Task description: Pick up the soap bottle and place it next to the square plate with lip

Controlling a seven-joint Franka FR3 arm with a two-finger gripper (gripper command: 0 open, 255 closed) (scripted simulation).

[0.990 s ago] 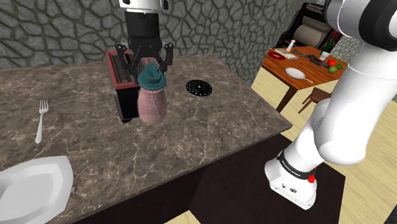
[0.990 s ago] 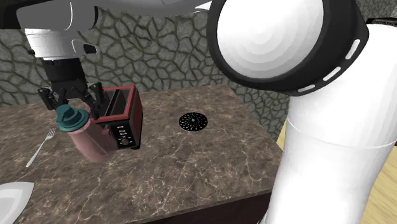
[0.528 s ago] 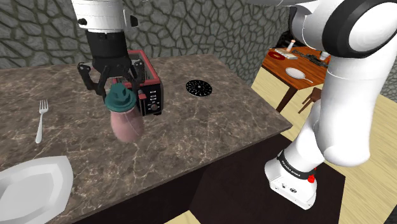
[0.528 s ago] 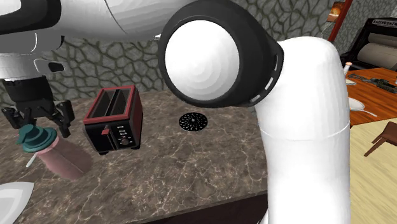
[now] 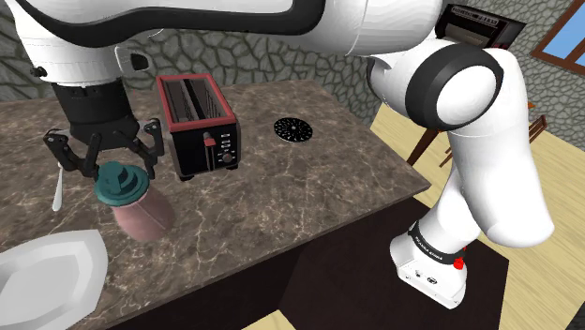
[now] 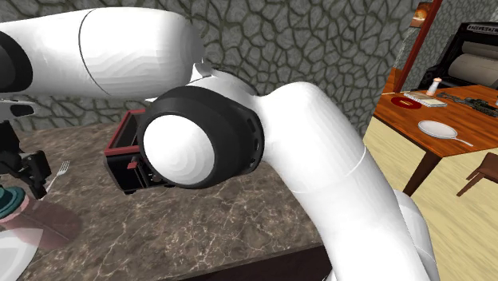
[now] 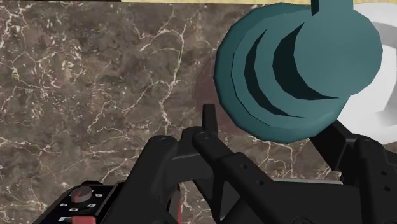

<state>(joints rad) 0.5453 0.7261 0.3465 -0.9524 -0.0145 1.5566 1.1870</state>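
The soap bottle has a pink body and a teal cap. It hangs tilted just over the dark marble counter, with my gripper shut on the cap from above. In the wrist view the black fingers clasp the cap on both sides. The white square plate with lip lies at the counter's near corner at the shoulder view's left, a short way in front of the bottle. In the second exterior view the bottle and the gripper are at the left edge, just above the plate.
A red and black toaster stands to the shoulder view's right of the bottle. A fork lies behind the gripper. A black round disc sits further right on the counter. The counter's front edge runs close below the plate.
My gripper has carried the bottle away from the toaster, toward the shoulder view's left and the near edge, closer to the plate. The grip on the cap is unchanged.
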